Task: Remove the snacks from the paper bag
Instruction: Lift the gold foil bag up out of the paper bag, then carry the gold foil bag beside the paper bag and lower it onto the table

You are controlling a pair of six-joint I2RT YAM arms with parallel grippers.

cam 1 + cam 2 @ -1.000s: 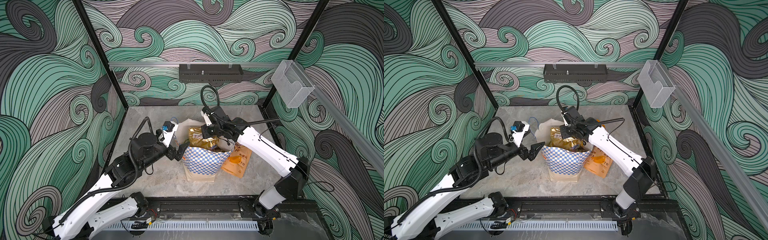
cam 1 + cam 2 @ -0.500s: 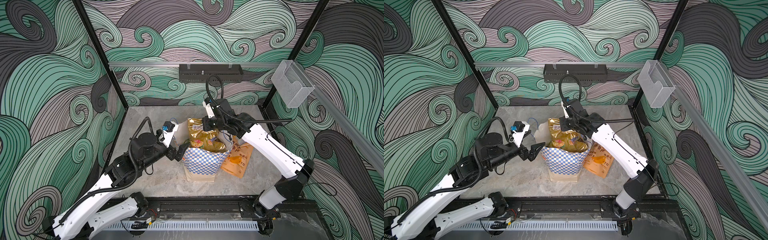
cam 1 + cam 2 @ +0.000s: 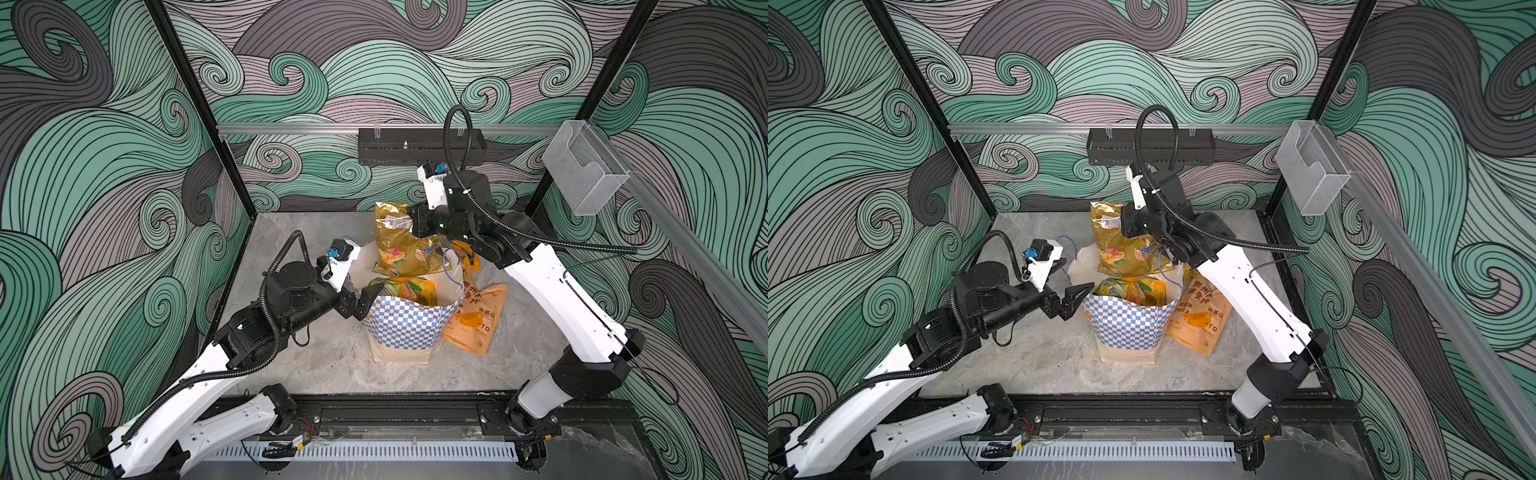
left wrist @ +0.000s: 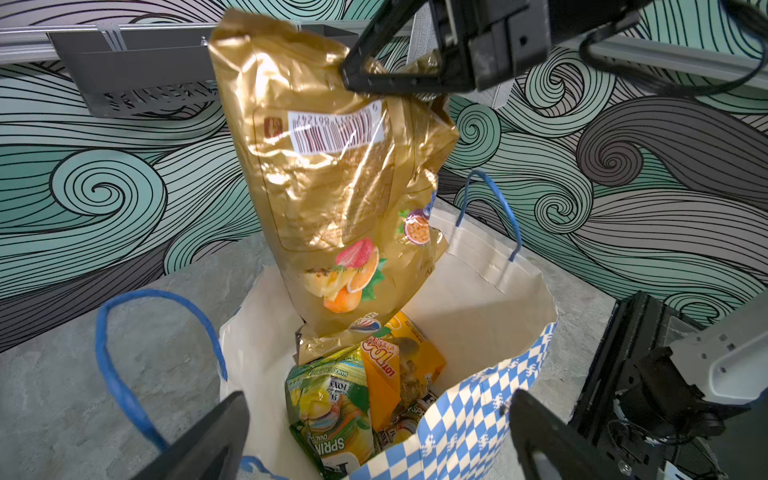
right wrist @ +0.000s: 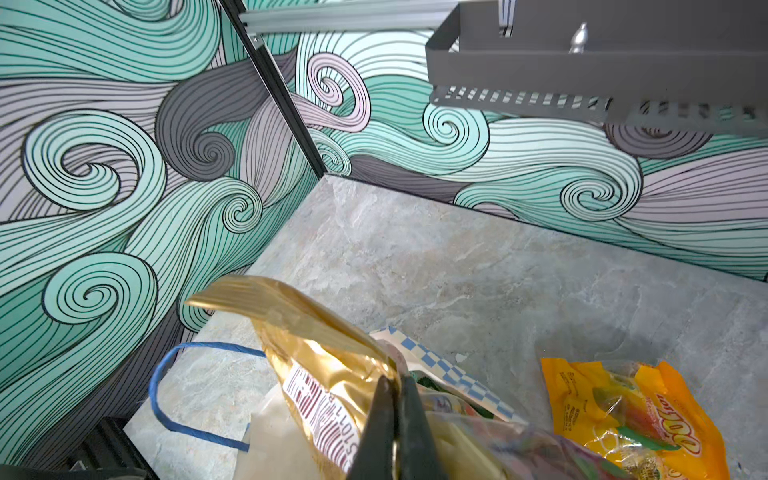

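Right tool (image 4: 353,77) is clamped shut on one top corner of the gold packet (image 4: 332,187). The packet hangs straight down below it, lower end not yet clear of the bag (image 3: 409,328) mouth.

That pinch is our first worry. It's slick foil held by just a corner, so a jerk could let it slide out and drop back in.

Second, a blue handle (image 4: 494,208) stands right beside the hanging packet. If it catches, we'd guess the bag gets dragged or tipped.

Left tool (image 3: 1075,278) is wide open right at the bag's rim, gripping nothing, so nothing pins the bag down.

Green packets (image 4: 332,403) sit under the gold one and could ride up with it. The orange pouch (image 3: 478,320) already lies on the surface (image 3: 332,365), below the right tool's arm.
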